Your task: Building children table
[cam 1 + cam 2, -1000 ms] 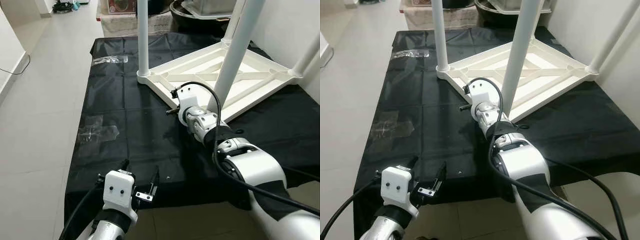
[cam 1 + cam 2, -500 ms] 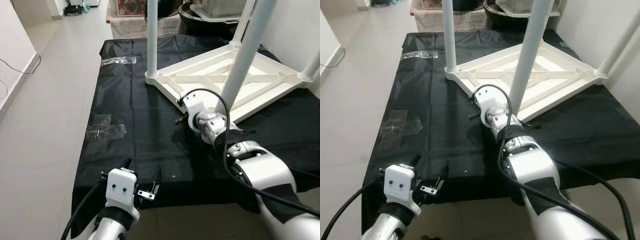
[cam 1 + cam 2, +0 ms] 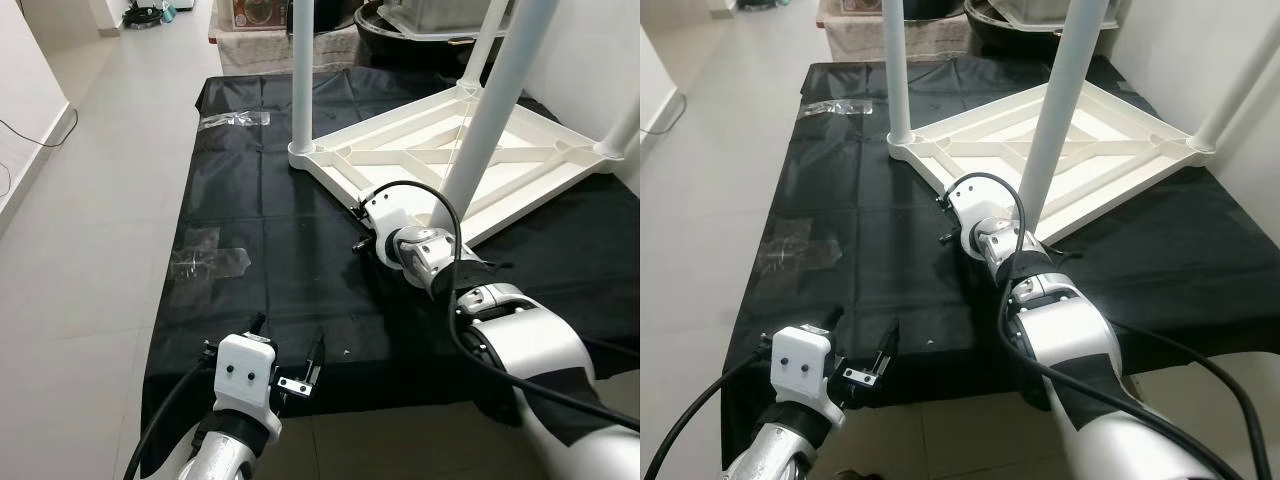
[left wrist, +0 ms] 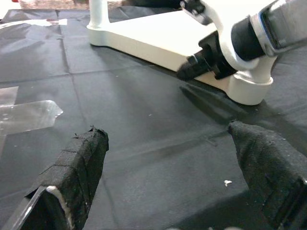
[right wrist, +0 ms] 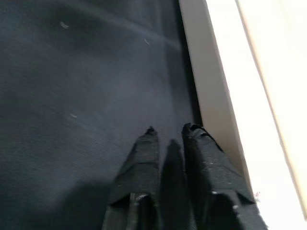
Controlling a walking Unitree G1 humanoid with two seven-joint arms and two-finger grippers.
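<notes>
From the head cameras, the white children's table lies upside down on the black sheet over a work table, toward one o'clock, legs pointing up. The right gripper is down at the frame's near edge, beside the near leg. The left gripper hovers at six o'clock over the sheet's front edge, well apart from the table. Strips of clear tape lie at nine o'clock.

In the left wrist view, the jaws are spread wide, holding nothing, with the table frame ahead at twelve o'clock.

In the right wrist view, the jaws are pressed almost together, tips held above the sheet just beside the white frame edge. I can't see anything between them.

I'd say the sensible move is to steady the frame and keep those tips off the leg socket so nothing shifts.
</notes>
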